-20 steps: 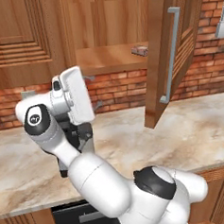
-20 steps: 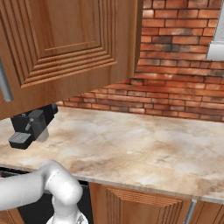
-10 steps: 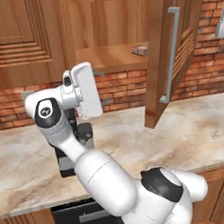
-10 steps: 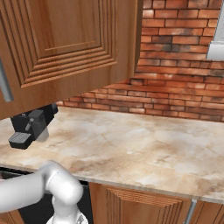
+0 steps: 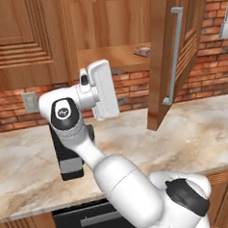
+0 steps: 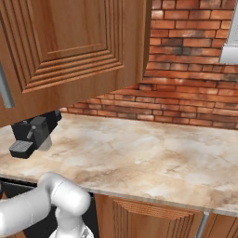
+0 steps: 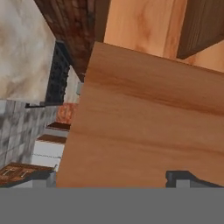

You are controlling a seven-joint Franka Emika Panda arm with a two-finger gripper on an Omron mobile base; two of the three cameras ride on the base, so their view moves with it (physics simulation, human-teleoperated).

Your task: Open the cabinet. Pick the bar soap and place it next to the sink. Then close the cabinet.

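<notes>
Pincer [image 5: 120, 86] of the white arm spread wide, released, gripping nothing and touching nothing; small dark fingertips [image 7: 189, 176] far apart at the bottom of the hand view, with pale wood grain close ahead between them. Cannot tell which board of the cabinet that wood is.

Left base view, from the left:
- Pale wall outlet [image 5: 30, 101] on the red brick wall [image 5: 207, 71], under a closed wooden cabinet front.
- Black coffee machine [image 5: 68, 157] upright on the beige marbled counter [image 5: 204, 133], partly hidden behind the arm.
- Arm rising from the lower right, bent sharply at a round dark-capped joint left of centre, then turned to the right; flat white hand raised just under the shelf edge, fingers aimed to the right, toward the open door.
- Warm-brown wooden wall cabinet [image 5: 104, 20] open, plain wooden shelf bare on its left part.
- Small flat greyish-pink bar soap [image 5: 141, 51] lying flat at the right end of that shelf, up and to the right of the pincer and apart from it; long axis roughly along the shelf front, right end hidden behind the door.
- Raised-panel door [image 5: 179, 48] swung out toward the camera, long silver bar handle [image 5: 174, 54] upright on it.

Right base view, from the left: handle as a grey strip at the edge, door panel across the upper left, coffee machine below it on the counter, brick wall behind to the right.
</notes>
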